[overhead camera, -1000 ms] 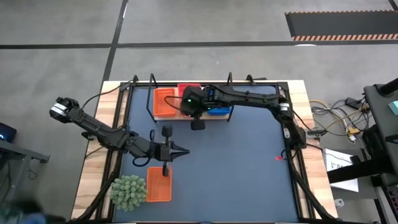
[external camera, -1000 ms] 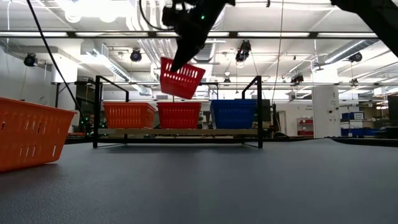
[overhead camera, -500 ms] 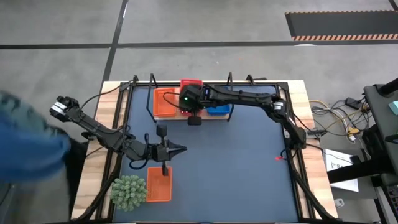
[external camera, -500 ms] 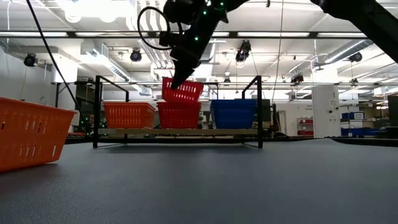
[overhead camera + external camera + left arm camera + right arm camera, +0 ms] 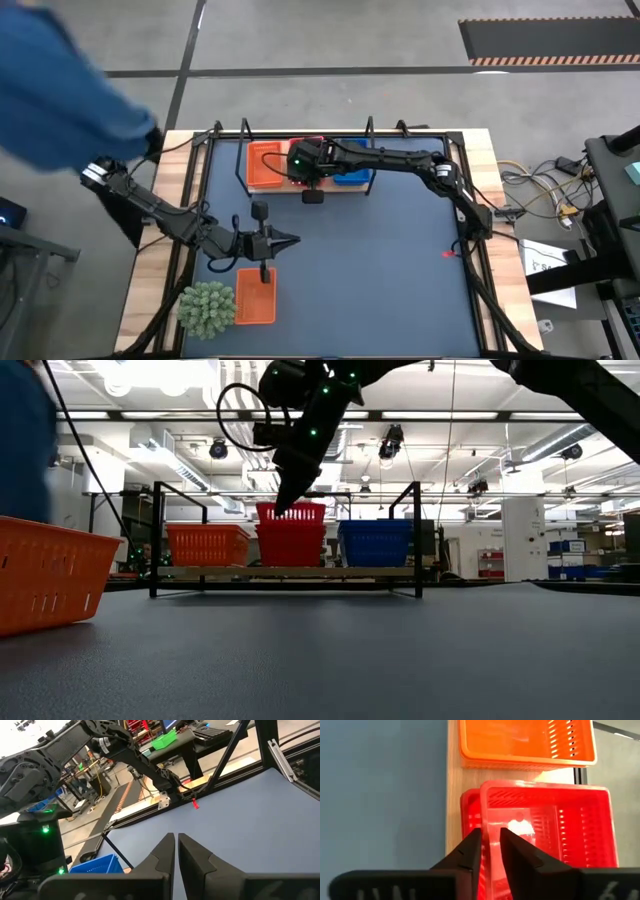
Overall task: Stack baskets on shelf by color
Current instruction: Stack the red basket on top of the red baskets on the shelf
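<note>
The shelf point(image 5: 285, 572) stands at the mat's far edge and bears an orange basket point(image 5: 207, 545), a red stack point(image 5: 290, 535) and a blue basket point(image 5: 377, 543). The upper red basket point(image 5: 545, 835) sits nested in the lower one point(image 5: 466, 810). My right gripper point(image 5: 490, 831) is open, slanting down from above, with its fingers astride the upper basket's near wall. My left gripper point(image 5: 176, 842) is shut and empty, level above the mat near a loose orange basket point(image 5: 255, 297). My right gripper has one finger inside and one outside the upper red basket's near wall point(image 5: 489, 817), coming from above at a slant. A narrow gap shows beside the wall, and I cannot tell whether a finger touches it. The basket sits level in the lower red basket.
A green spiky ball point(image 5: 207, 308) lies at the near left corner beside the loose orange basket. A person's blue sleeve point(image 5: 60, 90) reaches over the table's far left. The shelf's black upright loops point(image 5: 157, 535) flank the baskets. Bare dark mat point(image 5: 380, 270) lies to the right.
My right gripper has gone down and toward the far edge with the red basket. The basket was tilted in the air above the shelf and now sits level in the red basket there. A person in blue has moved in at the far left.
</note>
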You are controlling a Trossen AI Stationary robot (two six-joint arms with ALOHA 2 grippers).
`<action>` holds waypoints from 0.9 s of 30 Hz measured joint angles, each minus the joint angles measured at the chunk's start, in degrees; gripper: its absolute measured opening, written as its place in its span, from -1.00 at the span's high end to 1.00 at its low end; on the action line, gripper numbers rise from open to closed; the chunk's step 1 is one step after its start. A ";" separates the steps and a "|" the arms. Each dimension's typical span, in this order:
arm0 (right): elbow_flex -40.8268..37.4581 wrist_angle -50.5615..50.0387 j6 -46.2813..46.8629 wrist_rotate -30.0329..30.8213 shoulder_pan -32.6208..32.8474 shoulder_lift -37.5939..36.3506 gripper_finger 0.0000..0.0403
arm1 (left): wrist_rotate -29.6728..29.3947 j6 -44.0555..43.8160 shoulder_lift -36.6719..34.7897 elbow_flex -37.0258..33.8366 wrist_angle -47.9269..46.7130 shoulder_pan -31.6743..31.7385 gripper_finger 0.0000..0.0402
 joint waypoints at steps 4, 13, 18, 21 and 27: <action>0.78 -1.27 0.02 -0.02 0.02 -0.09 0.56 | 0.00 0.00 0.02 -0.02 -0.27 0.00 0.97; 6.87 -18.19 3.97 -2.73 1.24 -1.80 0.55 | 0.02 -0.35 0.03 -0.02 -1.55 0.00 0.97; 4.19 -21.97 5.42 -3.07 3.95 -6.70 0.68 | 0.04 -1.55 0.07 -0.04 -1.97 0.00 0.97; 0.00 -20.78 6.61 -3.06 5.90 -11.24 0.75 | 0.04 -1.61 0.07 -0.04 -1.92 0.00 0.97; -15.46 -8.78 8.98 -3.05 10.61 -22.87 0.86 | 0.06 -1.70 0.07 -0.04 -1.87 0.06 0.97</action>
